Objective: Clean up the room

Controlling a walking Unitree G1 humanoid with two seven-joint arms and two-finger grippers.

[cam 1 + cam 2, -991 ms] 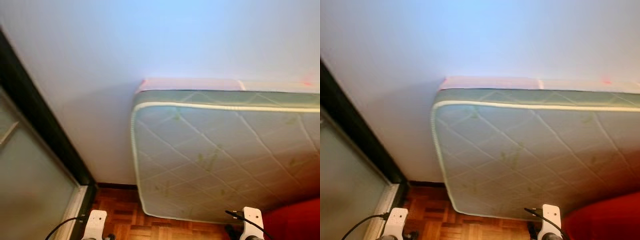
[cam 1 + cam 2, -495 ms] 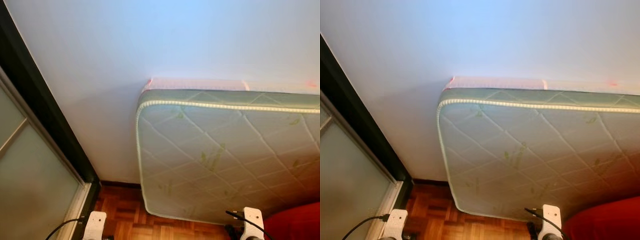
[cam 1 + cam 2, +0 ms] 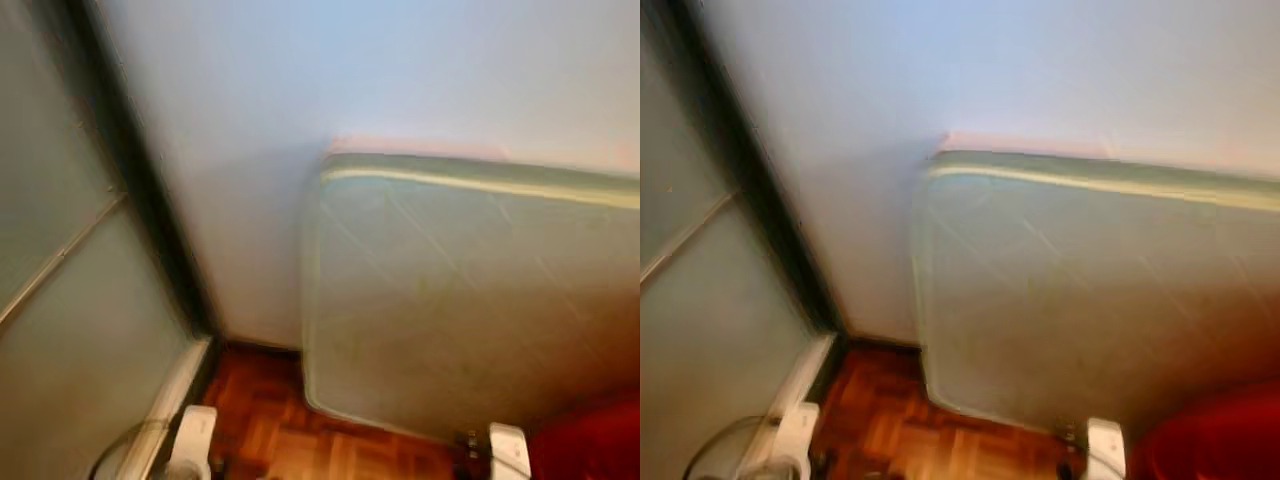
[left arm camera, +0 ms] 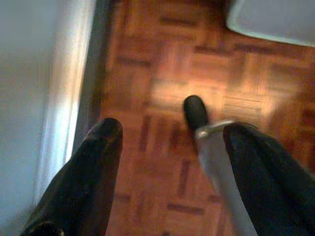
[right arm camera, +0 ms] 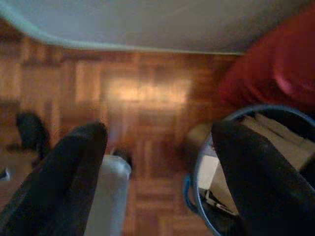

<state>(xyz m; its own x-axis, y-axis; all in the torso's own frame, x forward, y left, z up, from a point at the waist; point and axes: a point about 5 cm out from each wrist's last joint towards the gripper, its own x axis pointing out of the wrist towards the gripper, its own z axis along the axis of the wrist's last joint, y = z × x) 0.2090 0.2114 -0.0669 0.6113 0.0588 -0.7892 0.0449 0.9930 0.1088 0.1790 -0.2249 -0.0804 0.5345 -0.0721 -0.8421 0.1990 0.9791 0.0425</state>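
Both jaws spread wide, empty, hung low over brown parquet floor.

Head views blurred; quilting on pale green mattress leaning against white wall hard to make out, right end cut off. Left gripper and right gripper pointed down, touching nothing. Blue-rimmed round bin beside right gripper, contents unclear; red fabric nearby. Frosted glass door at left.

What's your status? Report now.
Left gripper and right gripper jaws open, empty, hanging over parquet floor. Bin with cardboard beside right gripper. Mattress leaning on wall ahead; head views blurred.
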